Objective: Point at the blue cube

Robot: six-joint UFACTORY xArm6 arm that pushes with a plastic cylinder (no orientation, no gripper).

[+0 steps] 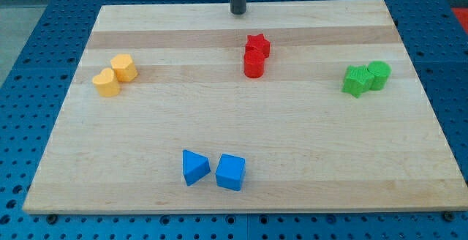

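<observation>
Wooden and pale, the surface point(241, 189) filled most of the view, resting on a blue perforated base point(22, 20) that showed around its edges. My tip point(238, 12) stood at the view's top, just past the middle, touching down near the far edge of the board; the rod above it ran out of the frame. This arm carried no end effector that could open or close, only the plain rod, so nothing was grasped. The blue cube point(230, 172) sat near the view's bottom, slightly left of centre, well apart from my tip and almost straight below it in the view. Just beside the cube, on its left and nearly touching it, lay a blue triangular block point(194, 167). Between my tip and the blue pair stood two red blocks pressed together: a red star point(257, 45) behind and a red cylinder point(253, 64) in front of it. These were the blocks nearest my tip, a little to its right. At the view's left sat two yellow blocks touching each other, one point(125, 67) higher and one point(106, 83) lower and further left; the lower one was a heart, but the exact shape of the higher one I could not tell. At the view's right two green blocks touched as well, a green star-like piece point(356, 80) and a rounder green piece point(379, 74) beside it.
</observation>
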